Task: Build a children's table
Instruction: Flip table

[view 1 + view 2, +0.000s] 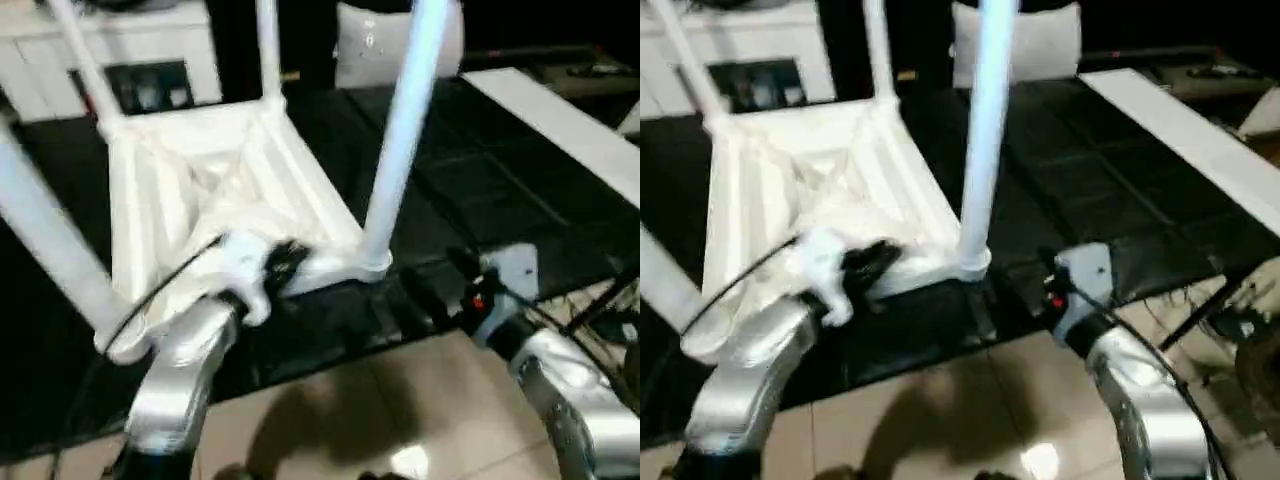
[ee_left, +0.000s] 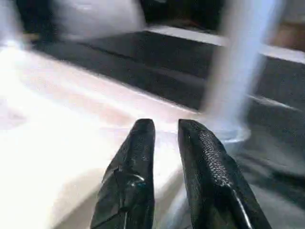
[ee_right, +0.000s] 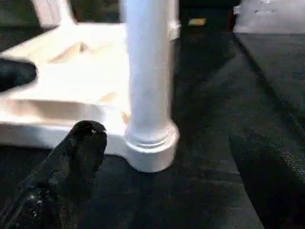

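Note:
The children's table (image 1: 200, 190) lies upside down on the black work table, ribbed underside up, with its white legs standing upward. The near right leg (image 1: 400, 130) rises from its corner socket (image 3: 152, 148). My left gripper (image 1: 288, 262) moves above the near rim of the top, just left of that leg. Its fingers (image 2: 143, 143) stand close together with a narrow gap and nothing between them. My right gripper (image 1: 437, 290) hovers low at the work table's front edge, right of the socket and apart from it. It is open, one finger (image 3: 86, 143) pointing toward the leg (image 3: 147, 71).
The black-covered work table (image 1: 480, 170) stretches to the right, with a long white board (image 1: 560, 120) along its far right side. A white cushion (image 1: 370, 45) and a white cabinet (image 1: 150, 40) stand behind. Tan floor tiles (image 1: 400, 400) lie below, and cables (image 1: 610, 310) hang at the right.

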Motion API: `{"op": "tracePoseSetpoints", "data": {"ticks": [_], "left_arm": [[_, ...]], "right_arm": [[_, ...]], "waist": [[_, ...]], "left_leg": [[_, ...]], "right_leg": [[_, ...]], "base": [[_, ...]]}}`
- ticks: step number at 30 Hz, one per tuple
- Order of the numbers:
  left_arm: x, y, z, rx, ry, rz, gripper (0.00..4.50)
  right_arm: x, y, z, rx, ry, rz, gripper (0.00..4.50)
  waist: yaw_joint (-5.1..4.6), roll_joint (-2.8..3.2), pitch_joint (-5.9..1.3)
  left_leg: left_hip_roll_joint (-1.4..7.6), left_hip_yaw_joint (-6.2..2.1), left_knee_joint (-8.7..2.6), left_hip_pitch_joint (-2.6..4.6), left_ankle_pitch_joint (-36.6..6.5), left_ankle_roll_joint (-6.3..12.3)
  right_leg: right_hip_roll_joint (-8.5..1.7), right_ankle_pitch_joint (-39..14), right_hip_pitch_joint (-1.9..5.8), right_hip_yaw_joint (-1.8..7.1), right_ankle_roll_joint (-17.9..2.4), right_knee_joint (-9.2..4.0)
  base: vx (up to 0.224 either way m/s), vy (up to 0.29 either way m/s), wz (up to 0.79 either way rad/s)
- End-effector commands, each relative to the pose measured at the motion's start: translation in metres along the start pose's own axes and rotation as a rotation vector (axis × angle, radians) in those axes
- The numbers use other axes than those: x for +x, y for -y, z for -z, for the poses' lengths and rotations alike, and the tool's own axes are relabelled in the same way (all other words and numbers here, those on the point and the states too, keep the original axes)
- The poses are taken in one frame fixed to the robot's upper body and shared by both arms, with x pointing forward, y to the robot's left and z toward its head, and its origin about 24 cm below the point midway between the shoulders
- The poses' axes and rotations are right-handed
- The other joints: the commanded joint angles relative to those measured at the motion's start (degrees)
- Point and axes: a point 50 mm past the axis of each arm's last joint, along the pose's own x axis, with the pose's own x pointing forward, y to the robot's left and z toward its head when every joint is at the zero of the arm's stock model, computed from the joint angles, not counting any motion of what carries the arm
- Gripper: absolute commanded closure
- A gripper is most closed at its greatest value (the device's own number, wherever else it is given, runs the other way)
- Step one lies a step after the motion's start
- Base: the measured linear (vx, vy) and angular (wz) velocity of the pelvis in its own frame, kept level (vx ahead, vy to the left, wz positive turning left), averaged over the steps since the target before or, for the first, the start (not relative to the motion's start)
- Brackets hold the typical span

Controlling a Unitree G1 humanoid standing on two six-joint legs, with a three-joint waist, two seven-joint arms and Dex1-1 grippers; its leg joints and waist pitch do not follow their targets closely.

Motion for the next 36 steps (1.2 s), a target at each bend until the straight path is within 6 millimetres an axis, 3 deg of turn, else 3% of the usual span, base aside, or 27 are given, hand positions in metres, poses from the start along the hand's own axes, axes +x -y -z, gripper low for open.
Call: {"op": "tracePoseSetpoints", "data": {"ticks": [1,2,3,4,5,6,7,8,9,10,11,12,13,14,15,16,17,18,20,22,23,26,27,29,30,35,36], "left_arm": [[-0.011,0.003,0.004,-0.007,-0.043,-0.086,3.50],[-0.012,0.005,0.007,-0.004,-0.052,-0.093,3.50],[-0.012,0.005,0.012,0.006,-0.095,-0.121,3.50],[-0.012,0.006,0.012,0.012,-0.103,-0.128,3.50],[-0.012,0.006,0.012,0.013,-0.104,-0.129,3.50],[-0.013,0.009,0.009,0.030,-0.094,-0.123,3.50],[-0.012,0.011,0.006,0.044,-0.083,-0.115,3.50],[-0.012,0.012,0.005,0.046,-0.083,-0.115,3.50],[-0.013,0.012,0.004,0.059,-0.087,-0.121,3.50],[-0.013,0.011,0.004,0.055,-0.090,-0.134,3.50],[-0.016,0.007,0.004,0.056,-0.085,-0.173,3.50],[-0.018,0.005,0.003,0.058,-0.077,-0.203,3.22],[-0.018,0.005,0.003,0.058,-0.077,-0.203,3.16],[-0.020,0.002,0.001,0.052,-0.068,-0.226,3.16],[-0.022,-0.001,0.000,0.033,-0.062,-0.253,3.11],[-0.025,-0.004,-0.001,0.022,-0.062,-0.271,2.99],[-0.026,-0.006,-0.001,0.015,-0.064,-0.281,2.99],[-0.028,-0.010,-0.002,0.034,-0.069,-0.298,2.99],[-0.033,-0.019,-0.004,0.059,-0.070,-0.348,2.99],[-0.036,-0.023,-0.005,0.067,-0.070,-0.384,2.89],[-0.037,-0.024,-0.006,0.066,-0.068,-0.387,2.89],[-0.041,-0.026,-0.009,0.060,-0.059,-0.389,2.62],[-0.043,-0.027,-0.010,0.068,-0.050,-0.393,2.50],[-0.046,-0.028,-0.012,0.077,-0.038,-0.409,2.36],[-0.050,-0.029,-0.013,0.081,-0.033,-0.436,2.25],[-0.058,-0.026,-0.013,0.074,-0.034,-0.444,1.88],[-0.059,-0.024,-0.013,0.067,-0.033,-0.433,1.80]], "right_arm": [[-0.003,-0.008,-0.002,-0.036,-0.027,-0.062,0.00],[-0.002,-0.008,-0.001,-0.040,-0.033,-0.069,0.00],[-0.001,-0.006,-0.001,-0.045,-0.039,-0.067,0.00],[-0.001,-0.005,-0.001,-0.046,-0.042,-0.062,0.00],[-0.001,-0.005,-0.001,-0.046,-0.042,-0.061,0.00],[-0.002,-0.004,-0.001,-0.043,-0.044,-0.051,0.00],[-0.002,-0.002,-0.002,-0.030,-0.047,-0.045,0.00],[-0.002,-0.002,-0.002,-0.024,-0.048,-0.044,0.00],[-0.002,-0.001,-0.002,-0.018,-0.049,-0.042,0.00],[0.000,0.000,-0.002,-0.024,-0.050,-0.047,0.00],[0.002,0.001,-0.001,-0.034,-0.058,-0.062,0.00],[0.004,0.002,0.000,-0.048,-0.064,-0.075,0.00],[0.004,0.002,0.000,-0.048,-0.064,-0.075,0.00],[0.005,0.001,-0.001,-0.065,-0.058,-0.090,0.00],[0.005,0.000,-0.002,-0.031,-0.058,-0.124,0.00],[0.007,0.000,-0.004,-0.033,-0.059,-0.146,0.00],[0.009,0.000,-0.005,-0.034,-0.060,-0.159,0.00],[0.013,0.002,-0.007,-0.028,-0.060,-0.159,0.00],[0.025,0.007,-0.013,-0.036,-0.033,-0.144,0.00],[0.029,0.009,-0.015,-0.022,-0.021,-0.132,0.00],[0.030,0.009,-0.015,-0.021,-0.018,-0.133,0.00],[0.041,0.012,-0.015,-0.053,-0.032,-0.111,0.00],[0.046,0.015,-0.014,-0.065,-0.043,-0.075,0.00],[0.051,0.019,-0.012,-0.052,-0.049,-0.041,0.00],[0.055,0.024,-0.012,-0.046,-0.051,0.000,0.00],[0.059,0.037,-0.013,-0.064,-0.050,0.099,0.00],[0.059,0.040,-0.012,-0.059,-0.054,0.115,0.00]], "waist": [[-1.54,1.21,-2.12],[-1.33,0.68,-1.71],[0.16,-1.36,-0.64],[1.25,-3.35,-1.80],[1.87,-3.54,-1.26],[2.40,-3.48,-1.79],[2.27,-4.79,-1.45],[5.02,-4.95,-2.31],[5.89,-4.61,-2.43],[6.12,-4.42,-2.41],[6.05,-4.06,-2.01],[4.92,-3.01,-2.08],[4.46,-2.52,-1.98],[3.99,-0.84,-2.75],[3.54,-0.73,-2.27],[3.20,-0.98,-1.97],[3.07,-1.39,-1.79],[2.73,-1.82,-1.56],[1.81,-2.01,-1.50],[1.24,-2.14,-1.69],[1.28,-1.66,-1.77],[0.47,-1.83,-2.25],[0.47,-1.84,-2.70],[0.24,-1.84,-2.96],[0.21,-2.32,-3.10],[0.57,-2.55,-3.32],[0.61,-2.46,-2.97]], "left_leg": [[6.95,-8.42,-10.10,2.07,-29.76,9.86],[5.49,-8.57,-9.97,1.17,-29.57,11.12],[-0.93,-4.04,-6.22,-2.76,-26.62,7.66],[-4.91,-0.26,1.56,0.65,-19.35,5.51],[-5.42,2.09,7.09,3.35,-12.66,4.57],[-4.40,2.84,9.18,-0.79,-7.34,3.07],[-4.18,3.79,7.85,-0.04,-9.19,4.36],[-3.36,2.34,6.70,-0.44,-12.42,6.90],[-2.39,0.88,6.20,1.02,-11.13,7.36],[-2.15,0.58,5.23,1.27,-9.45,7.16],[-1.65,0.58,3.84,1.94,-7.71,7.29],[-0.52,2.20,-1.65,4.43,-1.74,9.54],[0.94,1.81,-2.79,5.27,-1.87,11.91],[4.62,0.91,-3.04,7.59,-3.58,12.49],[5.44,1.14,-3.60,6.82,-7.19,11.38],[4.99,1.98,-4.31,6.06,-14.64,8.43],[4.22,2.29,-4.42,5.83,-17.69,6.97],[2.35,3.03,-4.29,5.48,-21.07,4.19],[1.72,2.77,-4.11,4.71,-21.40,3.66],[1.55,2.82,-3.87,4.70,-19.52,3.91],[1.55,2.72,-3.86,4.56,-18.79,4.04],[1.71,2.60,-3.79,3.85,-15.21,4.36],[1.82,2.74,-3.40,3.74,-11.74,4.77],[1.55,3.03,-3.01,3.20,-7.09,6.27],[1.52,3.13,-2.79,2.95,-3.96,7.97],[1.48,3.48,-2.26,2.72,-0.45,10.51],[1.54,3.62,-2.43,2.80,-2.24,10.89]], "right_leg": [[0.66,-14.18,1.35,4.08,-9.88,4.04],[0.44,-15.39,1.50,5.83,-12.74,4.63],[-2.53,-23.84,1.96,8.67,-13.06,-1.22],[-5.71,-38.83,-0.19,7.74,-9.01,-6.86],[-8.95,-50.49,-2.06,6.44,-5.55,-10.33],[-11.15,-57.02,2.07,6.82,10.28,-9.18],[-9.67,-58.27,1.18,11.66,12.64,-9.06],[-12.70,-50.22,5.23,16.51,7.90,-7.07],[-13.84,-39.83,5.37,17.95,-0.48,-6.88],[-12.73,-33.02,5.99,17.26,-5.76,-6.49],[-11.42,-27.85,5.93,15.86,-10.31,-6.38],[-4.51,-18.05,3.71,10.44,-14.08,-4.50],[-2.78,-17.15,2.36,9.30,-12.69,-3.40],[-2.19,-12.59,0.71,8.76,-10.29,-2.04],[-2.26,-11.02,0.87,8.96,-9.48,-2.04],[-3.20,-11.06,1.81,9.37,-8.71,-2.52],[-3.72,-13.00,2.18,9.67,-8.69,-2.90],[-4.67,-20.79,2.42,10.27,-8.05,-3.99],[-5.11,-28.65,2.76,10.16,-5.57,-4.76],[-5.02,-30.03,2.57,10.16,-4.07,-5.20],[-5.06,-29.49,2.64,10.15,-4.14,-5.10],[-4.81,-23.36,2.83,10.16,-6.30,-4.33],[-4.84,-18.46,2.78,10.31,-7.83,-3.73],[-4.68,-12.28,2.94,10.31,-10.10,-2.98],[-4.83,-8.93,3.08,10.34,-12.10,-2.33],[-4.67,-6.56,2.80,10.16,-13.25,-1.92],[-4.47,-9.35,2.54,10.07,-13.15,-2.35]], "base": [[0.039,-0.126,0.62],[0.015,-0.164,0.73],[-0.025,-0.196,0.88],[-0.025,-0.196,0.88],[-0.093,-0.193,0.58],[-0.043,-0.114,0.34],[-0.043,-0.114,0.34],[0.031,-0.054,0.43],[0.003,-0.033,0.20],[-0.026,-0.055,0.34],[-0.055,-0.019,0.25],[-0.087,0.015,0.39],[-0.058,0.037,0.25],[-0.066,0.054,0.30],[0.000,0.000,0.00],[-0.038,0.052,0.20],[-0.025,0.054,0.07],[-0.054,0.065,0.06],[-0.025,0.017,0.01],[0.000,0.000,0.00],[0.000,0.000,0.00],[0.000,0.000,0.00],[0.000,0.000,0.00],[0.000,0.000,0.00],[0.000,0.000,0.00],[0.000,0.000,0.00],[0.000,0.000,0.00]]}}
